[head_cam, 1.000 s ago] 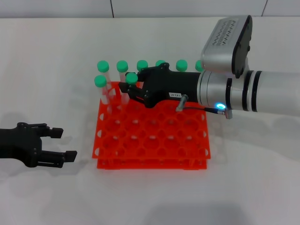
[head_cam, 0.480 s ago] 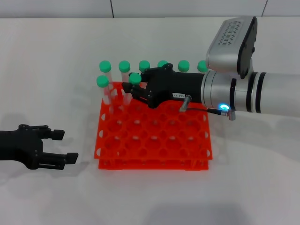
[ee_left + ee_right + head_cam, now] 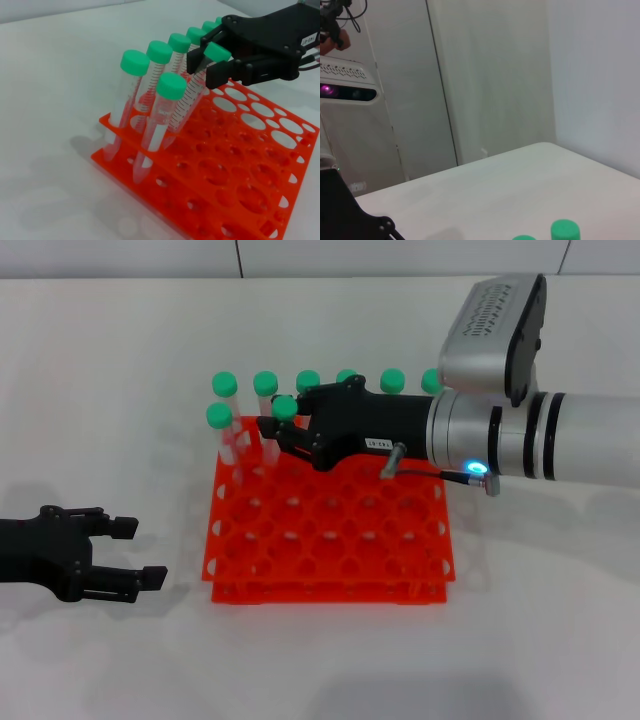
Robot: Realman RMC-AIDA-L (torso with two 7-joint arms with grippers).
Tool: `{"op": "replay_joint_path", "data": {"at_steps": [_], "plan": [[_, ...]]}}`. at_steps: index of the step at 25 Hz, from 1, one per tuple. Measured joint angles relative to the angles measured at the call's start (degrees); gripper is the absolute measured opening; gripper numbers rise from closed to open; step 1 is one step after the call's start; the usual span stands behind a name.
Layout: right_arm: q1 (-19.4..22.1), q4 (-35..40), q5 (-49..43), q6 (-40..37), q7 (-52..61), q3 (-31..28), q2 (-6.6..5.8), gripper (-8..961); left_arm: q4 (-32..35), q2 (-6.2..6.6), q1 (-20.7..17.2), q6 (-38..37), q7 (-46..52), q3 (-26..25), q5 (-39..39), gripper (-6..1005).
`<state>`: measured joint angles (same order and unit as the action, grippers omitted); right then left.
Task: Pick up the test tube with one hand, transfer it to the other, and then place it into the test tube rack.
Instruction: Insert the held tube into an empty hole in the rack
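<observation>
The left gripper (image 3: 128,550) hovers open above the table at 9 o'clock from the test tube rack (image 3: 330,540). At the rack's 11 o'clock corner, the right gripper (image 3: 268,426) clamps the test tube (image 3: 192,95), tilted, its tip in a hole.
</observation>
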<state>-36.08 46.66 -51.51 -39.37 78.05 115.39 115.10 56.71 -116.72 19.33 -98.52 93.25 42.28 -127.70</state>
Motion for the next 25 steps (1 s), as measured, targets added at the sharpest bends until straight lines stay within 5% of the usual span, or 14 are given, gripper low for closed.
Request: {"op": "replay_joint_path", "data": {"at_steps": [25], "plan": [[-2.3,0.0,-1.7,-0.1,1.6,0.4,0.3,257,-1.3,-0.03,0.4,1.0,-1.4,0.0,0.0,876]]}}
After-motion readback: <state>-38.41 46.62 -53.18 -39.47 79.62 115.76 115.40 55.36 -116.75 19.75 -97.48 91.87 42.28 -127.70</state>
